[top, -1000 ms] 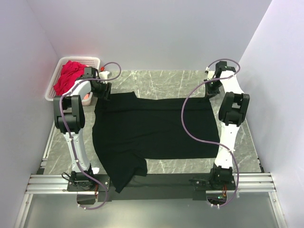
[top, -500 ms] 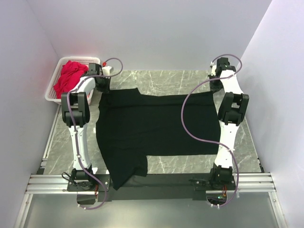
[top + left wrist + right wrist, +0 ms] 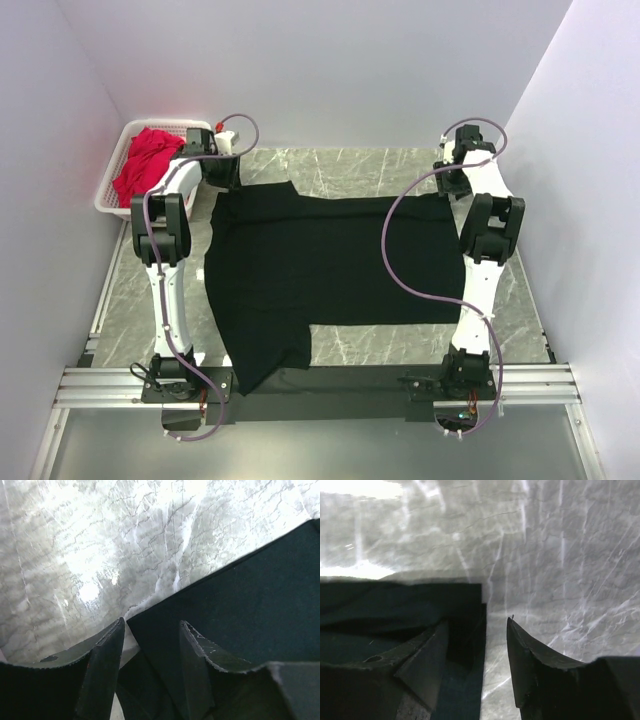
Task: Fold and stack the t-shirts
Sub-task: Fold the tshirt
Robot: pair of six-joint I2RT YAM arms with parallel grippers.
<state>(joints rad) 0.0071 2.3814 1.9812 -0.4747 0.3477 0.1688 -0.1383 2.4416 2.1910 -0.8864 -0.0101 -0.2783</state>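
Plain black t-shirt [image 3: 330, 265] — flat, smooth

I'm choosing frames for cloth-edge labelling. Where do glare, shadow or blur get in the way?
Left wrist: glare whitens the marble table, yet the black t-shirt keeps a crisp edge. Right wrist: a blown-out patch at top left; the shirt's folds barely show in the dark cloth. Top external: even light, sharp, though the shirt reads as flat black.
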